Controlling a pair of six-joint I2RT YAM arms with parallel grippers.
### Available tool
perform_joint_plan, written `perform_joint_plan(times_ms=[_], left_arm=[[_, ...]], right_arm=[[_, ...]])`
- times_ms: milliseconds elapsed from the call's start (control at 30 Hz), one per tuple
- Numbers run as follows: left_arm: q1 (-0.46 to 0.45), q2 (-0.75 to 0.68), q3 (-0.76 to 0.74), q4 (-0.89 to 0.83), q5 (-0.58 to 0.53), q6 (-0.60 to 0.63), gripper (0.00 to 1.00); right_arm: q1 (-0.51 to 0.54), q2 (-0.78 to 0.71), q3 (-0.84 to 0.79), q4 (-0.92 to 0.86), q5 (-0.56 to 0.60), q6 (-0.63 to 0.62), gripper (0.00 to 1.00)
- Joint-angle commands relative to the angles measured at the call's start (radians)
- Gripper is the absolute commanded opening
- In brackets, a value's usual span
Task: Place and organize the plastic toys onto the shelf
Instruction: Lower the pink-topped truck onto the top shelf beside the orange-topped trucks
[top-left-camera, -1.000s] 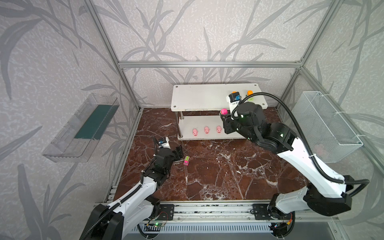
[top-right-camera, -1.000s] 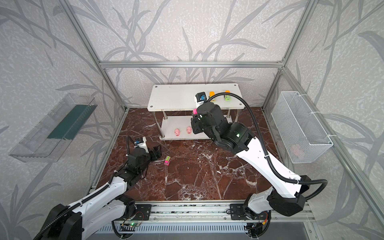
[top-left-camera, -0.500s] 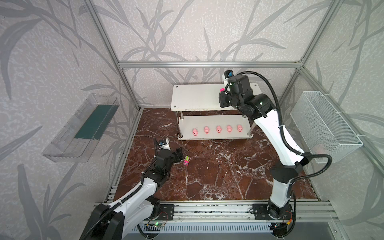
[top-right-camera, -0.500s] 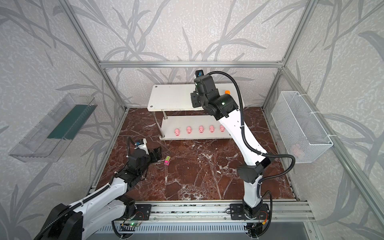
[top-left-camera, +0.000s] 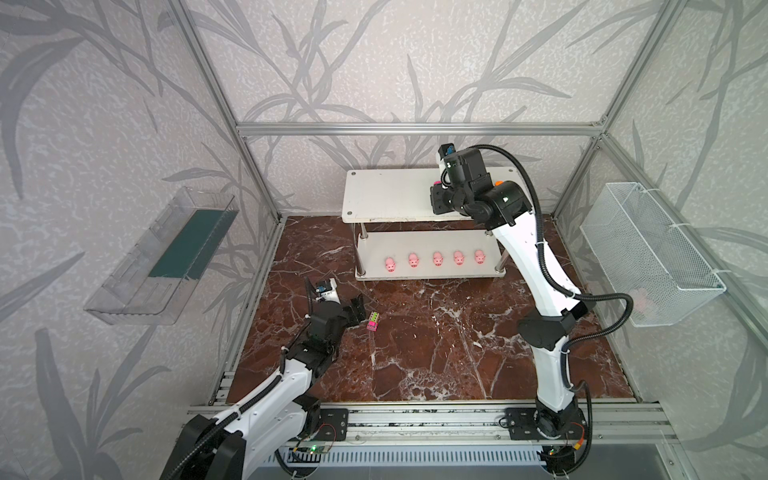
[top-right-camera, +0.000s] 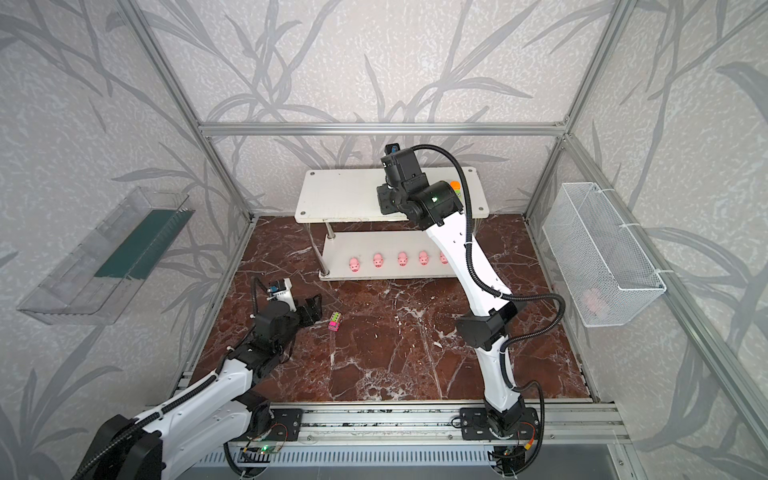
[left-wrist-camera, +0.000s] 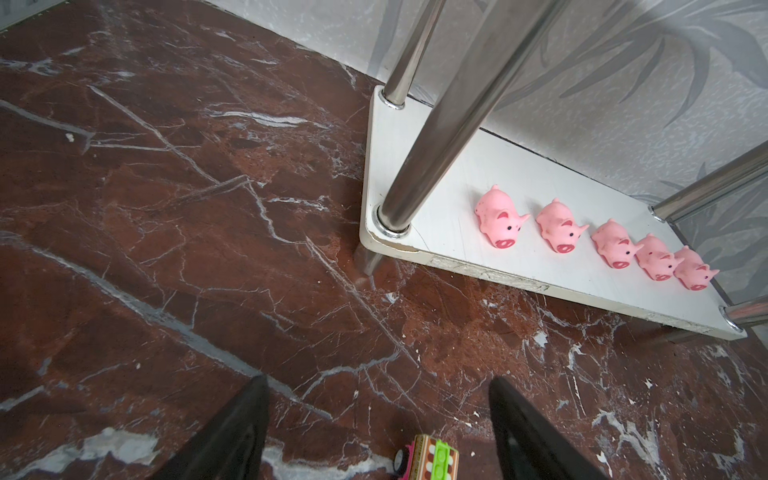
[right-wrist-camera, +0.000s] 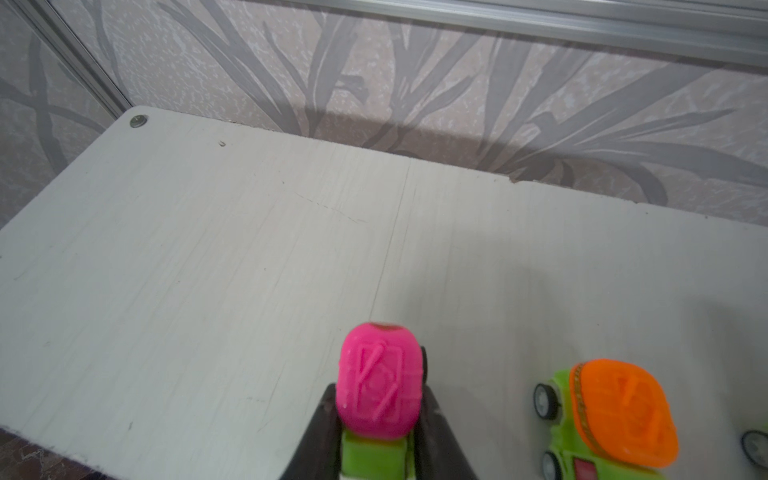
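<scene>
Left hand sits low over the brown marble table, its fingers spread wide and holding nothing. A pink-and-green toy car lies on the table close by the fingers, untouched. Beyond it, five pink pigs stand in a row on the lower board of the white shelf. Farthest back, the right hand is clamped on a pink-topped green car at the top board, just beside an orange-topped car resting there.
</scene>
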Motion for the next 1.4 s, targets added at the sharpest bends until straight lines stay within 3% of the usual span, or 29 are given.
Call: perform_joint_plan(times_ms=[0, 500, 1367], left_arm=[[0.001, -0.014, -0.017, -0.004, -0.016, -0.012, 0.81], [0.002, -0.018, -0.028, -0.004, -0.020, -0.013, 0.81], [0.001, -0.028, -0.033, -0.014, -0.029, -0.008, 0.81]], right_arm=[[-0.011, 0.010, 0.015, -0.015, -0.022, 0.013, 0.19], [-0.036, 0.045, 0.027, -0.031, -0.073, 0.036, 0.20], [-0.048, 0.051, 0.086, -0.013, -0.116, 0.042, 0.43]])
